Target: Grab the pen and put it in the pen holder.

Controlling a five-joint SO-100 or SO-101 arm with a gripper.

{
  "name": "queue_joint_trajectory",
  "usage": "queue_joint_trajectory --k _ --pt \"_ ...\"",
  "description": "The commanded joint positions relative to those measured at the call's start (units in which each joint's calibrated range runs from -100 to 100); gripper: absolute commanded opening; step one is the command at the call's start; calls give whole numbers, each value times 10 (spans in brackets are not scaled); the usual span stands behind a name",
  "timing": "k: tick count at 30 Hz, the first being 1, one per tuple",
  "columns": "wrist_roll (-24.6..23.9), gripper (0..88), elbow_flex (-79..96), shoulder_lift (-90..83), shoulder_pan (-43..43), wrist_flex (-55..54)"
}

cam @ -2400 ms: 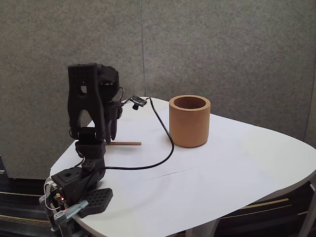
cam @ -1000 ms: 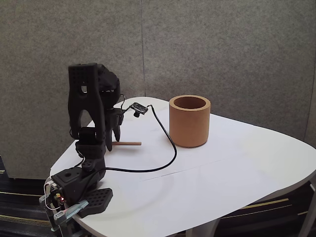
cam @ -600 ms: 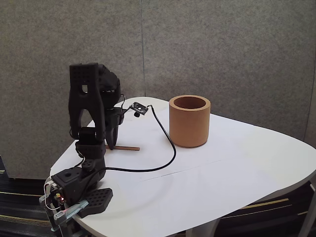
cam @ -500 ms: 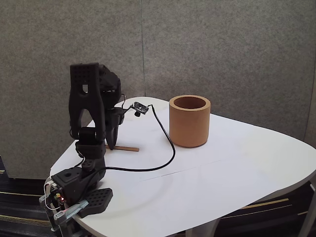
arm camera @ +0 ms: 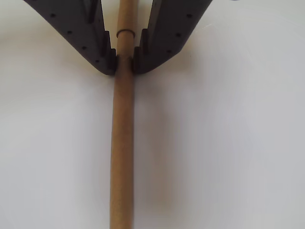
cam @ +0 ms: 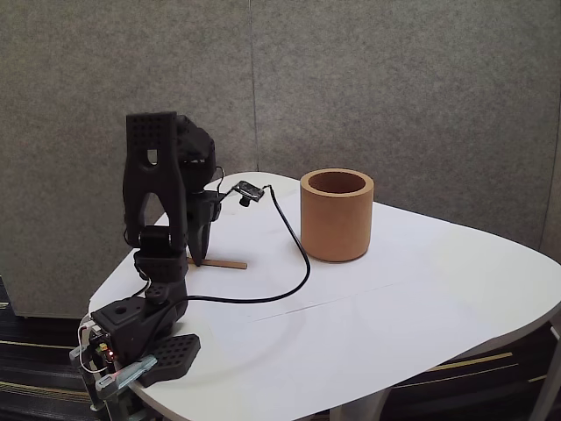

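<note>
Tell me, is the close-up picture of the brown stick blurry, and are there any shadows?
In the wrist view the thin light-brown wooden pen looks fairly sharp, with soft grey shadows on the white table beside it and under the black gripper closed on it. In the fixed view the light is even, and the squat orange-tan pen holder casts only a faint shadow.

The thin light-brown wooden pen (arm camera: 122, 143) lies on a plain white worktop (cam: 421, 298). The matte black gripper (arm camera: 124, 62) contrasts with the orange-tan cylindrical pen holder (cam: 337, 219), dark brown inside. The cable (cam: 294, 254) is black.
</note>
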Motion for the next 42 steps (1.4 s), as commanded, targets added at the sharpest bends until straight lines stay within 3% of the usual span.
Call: queue_joint_trajectory --k 1,15,20,25,33,42 --pt "-2 7 -34 -7 2 8" --pt "2 7 -516 -48 10 164" --pt "3 7 -678 -57 53 161" --pt "6 7 -716 -58 130 161" --pt "119 7 -716 -58 271 139" --pt "281 7 -707 -57 362 -31"
